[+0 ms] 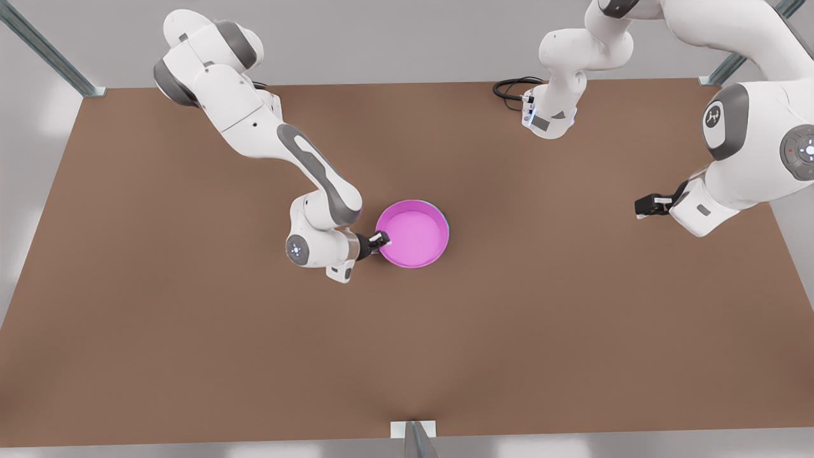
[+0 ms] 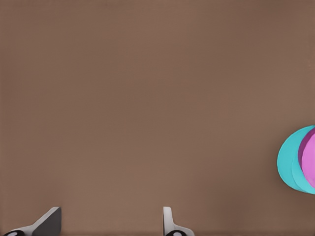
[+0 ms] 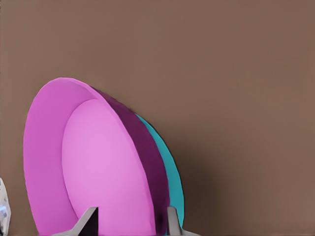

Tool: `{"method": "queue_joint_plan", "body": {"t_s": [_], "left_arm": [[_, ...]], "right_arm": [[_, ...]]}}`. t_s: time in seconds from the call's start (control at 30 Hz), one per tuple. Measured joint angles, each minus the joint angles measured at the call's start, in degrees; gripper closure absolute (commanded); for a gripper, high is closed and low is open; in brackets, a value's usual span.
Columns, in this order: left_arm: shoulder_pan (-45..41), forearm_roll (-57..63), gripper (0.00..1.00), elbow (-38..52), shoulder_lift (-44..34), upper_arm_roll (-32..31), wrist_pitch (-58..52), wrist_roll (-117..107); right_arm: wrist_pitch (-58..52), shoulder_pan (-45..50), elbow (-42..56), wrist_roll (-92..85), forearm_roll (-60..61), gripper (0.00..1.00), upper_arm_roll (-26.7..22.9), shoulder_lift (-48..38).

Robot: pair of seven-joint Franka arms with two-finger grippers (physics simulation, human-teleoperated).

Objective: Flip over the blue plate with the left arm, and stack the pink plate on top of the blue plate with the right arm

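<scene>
The pink plate [image 1: 413,233] lies rim up at the table's middle, stacked on the blue plate [image 1: 446,219], of which a thin cyan edge peeks out. My right gripper [image 1: 383,239], on the arm at the front view's left, is at the pink plate's rim. Close up, the right gripper [image 3: 132,221] stands open, its fingers either side of the rim of the pink plate [image 3: 93,162], with the blue plate [image 3: 172,167] behind. My left gripper [image 1: 639,207] waits at the front view's right, open [image 2: 108,223] over bare table; both plates, blue [image 2: 288,160] and pink [image 2: 310,157], show far off.
A black cable [image 1: 512,86] loops at the table's back edge near an arm's base. Metal frame posts [image 1: 48,51] stand at the back corners, and a bracket [image 1: 413,432] sits at the front edge. The brown table [image 1: 191,331] spreads wide around the plates.
</scene>
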Motion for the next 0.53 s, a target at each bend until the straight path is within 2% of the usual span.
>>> {"method": "queue_joint_plan", "body": {"t_s": [0.13,0.2,0.27,0.33,0.37,0.43,0.53], "left_arm": [[-0.6,0.6,0.0,0.1,0.0,0.0,-0.1,0.3],[-0.7,0.8,0.0,0.1,-0.1,0.0,-0.1,0.5],[-0.8,0.9,0.0,0.1,-0.1,0.0,-0.2,0.6],[-0.8,0.9,0.0,0.2,-0.1,0.0,-0.3,0.7],[-0.8,0.9,0.0,0.8,0.1,0.0,-0.7,0.7],[-0.9,0.9,0.0,1.4,0.3,0.0,-1.4,0.8],[-1.1,0.9,0.0,1.6,0.4,0.0,-2.1,0.9]], "right_arm": [[-3.0,-5.3,3.6,0.5,-0.9,0.0,-0.1,-5.1],[-8.2,-9.2,15.4,0.5,-8.6,0.0,-1.4,-6.2],[-18.3,-10.5,30.3,0.9,-20.5,0.0,-5.4,-7.2],[-26.9,-12.8,37.5,1.0,-32.8,0.0,-7.4,-9.5],[-30.0,-14.7,37.7,1.5,-36.8,0.0,-8.6,-12.0],[-33.5,-18.8,27.4,2.8,-39.6,0.0,-11.0,-20.4],[-36.3,-19.4,21.4,5.1,-40.9,0.0,-11.4,-24.2]]}}
